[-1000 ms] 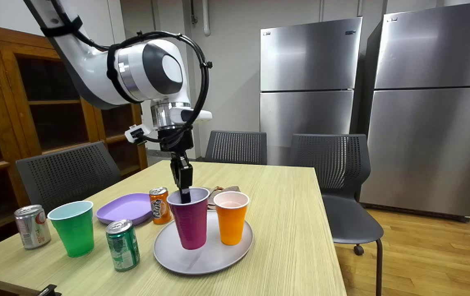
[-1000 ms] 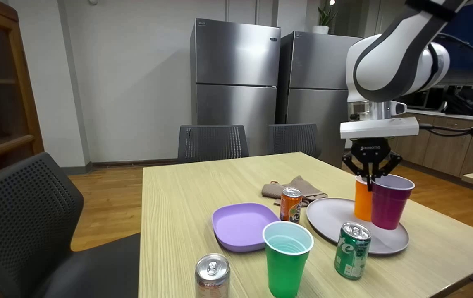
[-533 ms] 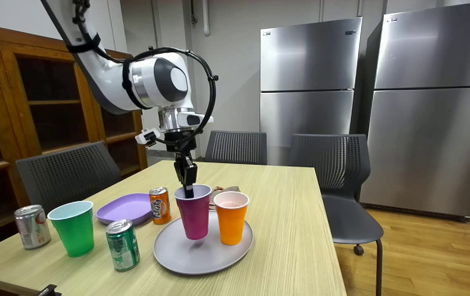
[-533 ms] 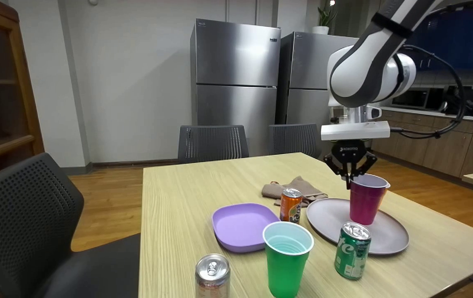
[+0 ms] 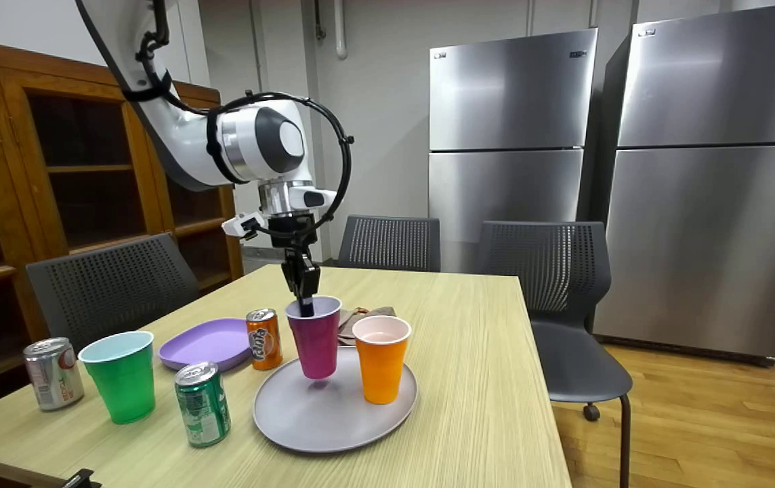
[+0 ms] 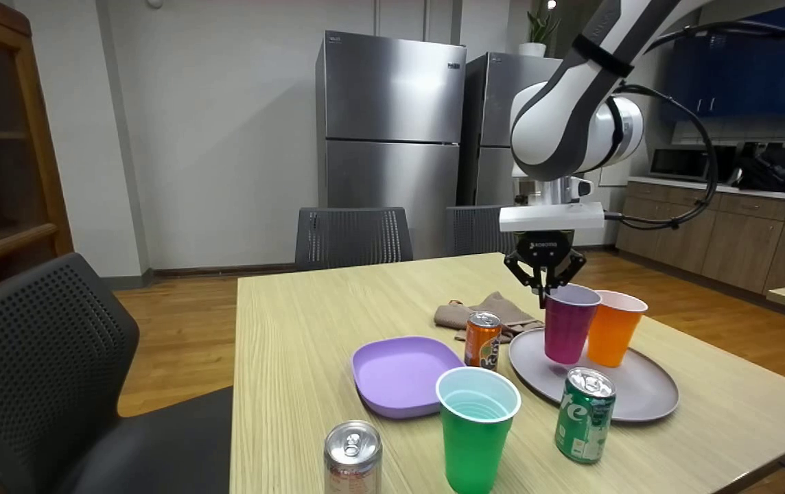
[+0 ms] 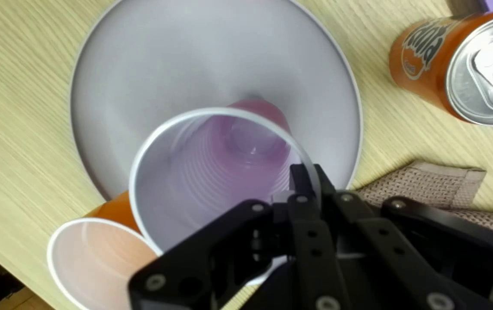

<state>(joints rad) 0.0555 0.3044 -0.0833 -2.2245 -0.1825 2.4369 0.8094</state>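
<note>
Pinching, by its rim, with my gripper (image 7: 312, 183): one magenta cup (image 5: 315, 346), mouth up, long axis near upright; one finger inside the wall, one outside. Body hangs below my fingertips and, in the wrist view, off to their left. Beneath: one grey plate (image 5: 292, 420), cup base seemingly just clear of it. On that plate, near the cup but apart: one orange cup (image 5: 381, 373). Off the plate's edge: one Fanta can (image 6: 482, 346), one brown cloth (image 6: 507, 310). Farther out: one green can (image 5: 202, 407), one purple dish (image 6: 403, 376), one green cup (image 5: 120, 379), one silver can (image 5: 54, 376).
</note>
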